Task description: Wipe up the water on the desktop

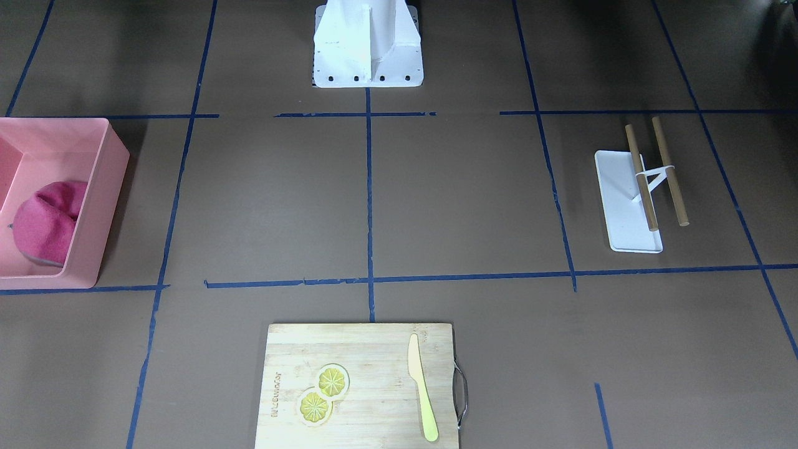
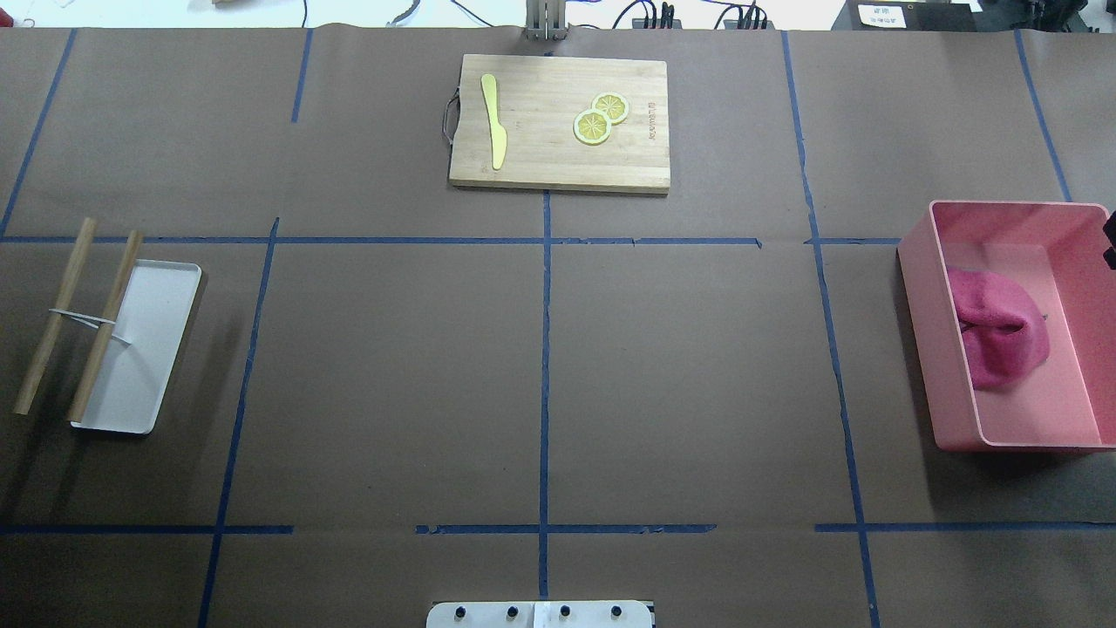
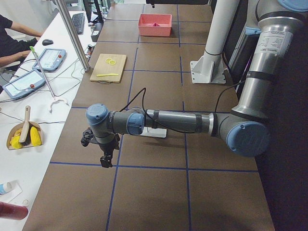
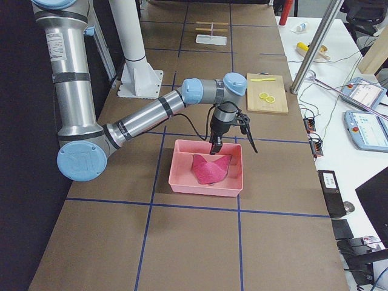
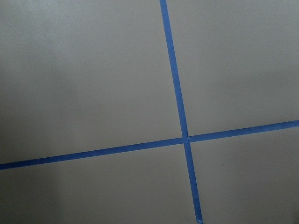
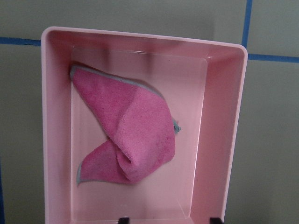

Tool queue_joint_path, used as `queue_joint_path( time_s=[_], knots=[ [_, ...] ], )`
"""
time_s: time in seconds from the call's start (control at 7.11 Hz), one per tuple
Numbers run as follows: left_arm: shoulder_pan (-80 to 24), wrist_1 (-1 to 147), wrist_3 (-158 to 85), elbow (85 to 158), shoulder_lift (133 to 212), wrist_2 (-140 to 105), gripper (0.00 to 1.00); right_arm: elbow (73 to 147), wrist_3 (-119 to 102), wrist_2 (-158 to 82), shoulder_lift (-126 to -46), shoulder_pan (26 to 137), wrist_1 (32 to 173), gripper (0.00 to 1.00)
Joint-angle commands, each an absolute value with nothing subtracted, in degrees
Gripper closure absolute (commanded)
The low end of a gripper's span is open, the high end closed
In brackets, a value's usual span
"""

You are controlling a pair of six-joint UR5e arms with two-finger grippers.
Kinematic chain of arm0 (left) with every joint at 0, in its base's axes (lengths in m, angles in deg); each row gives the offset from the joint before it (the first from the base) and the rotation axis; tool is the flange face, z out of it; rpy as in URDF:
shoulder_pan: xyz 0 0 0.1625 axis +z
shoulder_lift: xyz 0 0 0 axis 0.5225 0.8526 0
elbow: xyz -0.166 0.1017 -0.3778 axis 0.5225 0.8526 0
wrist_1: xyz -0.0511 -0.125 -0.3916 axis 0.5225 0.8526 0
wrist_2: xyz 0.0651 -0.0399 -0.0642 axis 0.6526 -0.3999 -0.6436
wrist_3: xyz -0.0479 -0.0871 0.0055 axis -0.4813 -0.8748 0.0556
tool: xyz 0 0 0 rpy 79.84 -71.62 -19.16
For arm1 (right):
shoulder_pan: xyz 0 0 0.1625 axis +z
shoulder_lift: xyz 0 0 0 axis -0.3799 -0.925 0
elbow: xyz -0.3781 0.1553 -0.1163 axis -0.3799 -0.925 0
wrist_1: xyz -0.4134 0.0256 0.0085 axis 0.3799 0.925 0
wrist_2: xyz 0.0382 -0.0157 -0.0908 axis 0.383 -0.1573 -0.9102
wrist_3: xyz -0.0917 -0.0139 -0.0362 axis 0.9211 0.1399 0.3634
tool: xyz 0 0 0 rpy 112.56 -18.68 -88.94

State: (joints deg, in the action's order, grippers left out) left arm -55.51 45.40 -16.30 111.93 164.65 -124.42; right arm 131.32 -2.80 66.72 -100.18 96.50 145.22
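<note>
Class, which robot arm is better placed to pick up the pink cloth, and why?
Right. The right gripper hangs above the pink bin holding the cloth; the left gripper is at the opposite end, over bare desktop.

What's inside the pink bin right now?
Inside the pink bin, a crumpled pink cloth with grey edging lies on the floor; nothing else shows. Anything under its folds is hidden.

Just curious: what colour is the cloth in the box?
The crumpled cloth is magenta with grey edging; right wrist view.
</note>
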Motion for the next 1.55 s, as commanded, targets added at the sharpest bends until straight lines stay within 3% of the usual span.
queue_joint_path(
  time_s=[0.0,0.56,1.41],
  knots=[
    [-55.51,45.35,-16.23,111.32,164.6,-124.42,0.0,131.11,-2.22,72.03,-104.43,99.47,138.44,0.0],
    [-55.51,45.35,-16.75,111.32,163.89,-124.42,0.0,112.69,-0.72,75.13,-113.08,106.85,98.89,0.0],
    [-55.77,44.82,-16.49,111.32,162.76,-125.98,0.0,115.2,-0.89,75.74,-108.88,111.08,113.97,0.0]
  ],
)
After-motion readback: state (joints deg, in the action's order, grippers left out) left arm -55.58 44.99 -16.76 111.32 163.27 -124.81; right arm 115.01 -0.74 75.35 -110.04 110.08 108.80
